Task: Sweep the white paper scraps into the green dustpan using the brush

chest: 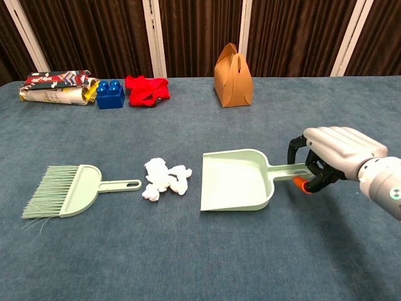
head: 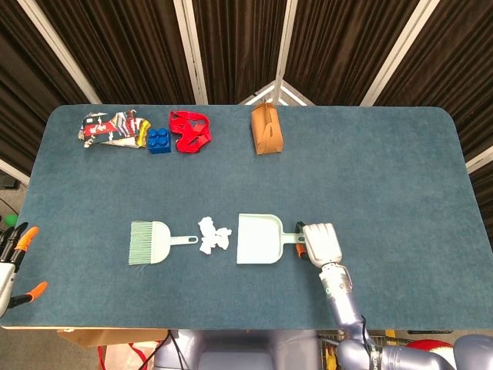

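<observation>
Your right hand (chest: pixel 335 153) is at the end of the green dustpan (chest: pixel 237 180) handle, fingers (chest: pixel 298 148) curled down around it, so it grips the handle. The pan lies flat on the blue surface (chest: pixel 188 251) with its open mouth facing the white paper scraps (chest: pixel 164 178), which sit just beside it, apart from its lip. On the far side of the scraps lies the brush (chest: pixel 66 196), its handle pointing at the scraps and its bristles away from them; nothing touches it. In the head view the same row reads brush (head: pixel 154 243), scraps (head: pixel 213 236), dustpan (head: pixel 259 240), then your right hand (head: pixel 323 243) over the handle end.

Your left hand (head: pixel 11 254) shows only at the left edge of the head view, reaching over the surface edge and well apart from the brush; its black, orange-tipped fingers stand apart and hold nothing.

Along the back edge lie a crumpled printed wrapper (chest: pixel 55 86), a blue toy block (chest: pixel 109 94) just beside it, a red cloth (chest: pixel 147 90), and, further right, a brown paper bag (chest: pixel 233 76) standing upright.
</observation>
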Available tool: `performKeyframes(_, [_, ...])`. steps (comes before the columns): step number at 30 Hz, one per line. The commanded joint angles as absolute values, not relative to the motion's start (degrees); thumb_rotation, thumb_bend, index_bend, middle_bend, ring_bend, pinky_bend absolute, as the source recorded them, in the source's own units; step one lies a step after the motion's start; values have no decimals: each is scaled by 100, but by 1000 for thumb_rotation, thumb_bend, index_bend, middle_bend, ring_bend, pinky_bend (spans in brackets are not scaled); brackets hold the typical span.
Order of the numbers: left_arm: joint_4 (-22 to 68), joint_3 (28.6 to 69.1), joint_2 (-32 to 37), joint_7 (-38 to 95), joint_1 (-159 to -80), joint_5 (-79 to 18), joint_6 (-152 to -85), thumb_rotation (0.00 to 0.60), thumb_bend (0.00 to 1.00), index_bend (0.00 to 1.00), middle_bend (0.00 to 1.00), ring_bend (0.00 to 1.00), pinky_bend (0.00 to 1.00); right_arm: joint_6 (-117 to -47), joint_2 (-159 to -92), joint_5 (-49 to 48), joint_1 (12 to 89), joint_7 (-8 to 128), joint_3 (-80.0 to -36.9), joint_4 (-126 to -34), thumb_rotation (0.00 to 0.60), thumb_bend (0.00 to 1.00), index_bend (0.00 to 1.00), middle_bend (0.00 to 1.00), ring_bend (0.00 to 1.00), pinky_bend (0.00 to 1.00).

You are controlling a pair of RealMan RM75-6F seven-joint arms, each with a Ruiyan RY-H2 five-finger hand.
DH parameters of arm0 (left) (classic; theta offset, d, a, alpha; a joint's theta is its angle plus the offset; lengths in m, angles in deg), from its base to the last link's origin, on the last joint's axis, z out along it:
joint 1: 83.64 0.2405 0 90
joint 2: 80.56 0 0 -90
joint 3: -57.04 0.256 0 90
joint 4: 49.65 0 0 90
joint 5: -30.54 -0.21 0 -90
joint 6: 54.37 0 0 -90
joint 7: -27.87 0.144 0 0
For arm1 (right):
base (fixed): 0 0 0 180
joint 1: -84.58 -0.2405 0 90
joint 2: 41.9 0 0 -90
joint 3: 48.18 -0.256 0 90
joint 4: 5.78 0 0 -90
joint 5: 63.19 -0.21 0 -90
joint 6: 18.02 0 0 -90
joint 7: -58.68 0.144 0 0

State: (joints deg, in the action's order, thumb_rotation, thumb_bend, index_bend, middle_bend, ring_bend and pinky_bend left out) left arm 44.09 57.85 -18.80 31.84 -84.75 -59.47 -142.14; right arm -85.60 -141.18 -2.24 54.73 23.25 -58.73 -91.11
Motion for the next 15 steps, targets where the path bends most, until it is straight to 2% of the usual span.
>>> performKeyframes(1, [4588, 5800, -1968, 3250, -8544, -5895, -14052, 600, 0, 0, 0, 0, 1, -8546, -14065, -221, 5450, 2332, -5894, -9112, 600, 468, 550, 898, 894, 890])
performKeyframes(5, [4811, 5707, -2029, 3504, -8689, -5938, -13968, 600, 7, 0, 0, 1, 50, -8524, -13963, -149, 5398, 2302, -5889, -9069, 600, 468, 550, 898, 894, 889])
performKeyframes(9, [5168, 5602, -2076, 3907, -8917, -5893, -13704, 600, 13, 9, 3, 44, 111, -8563, -13917, -109, 5406, 2278, -5838, -9069, 600, 468, 550, 898, 894, 889])
performKeyframes(15, [5618, 5432, -2032, 4664, -9267, -5484, -13161, 600, 47, 154, 130, 170, 266, -8621, -13866, -49, 5422, 2183, -5748, -8993, 600, 468, 550, 898, 894, 889])
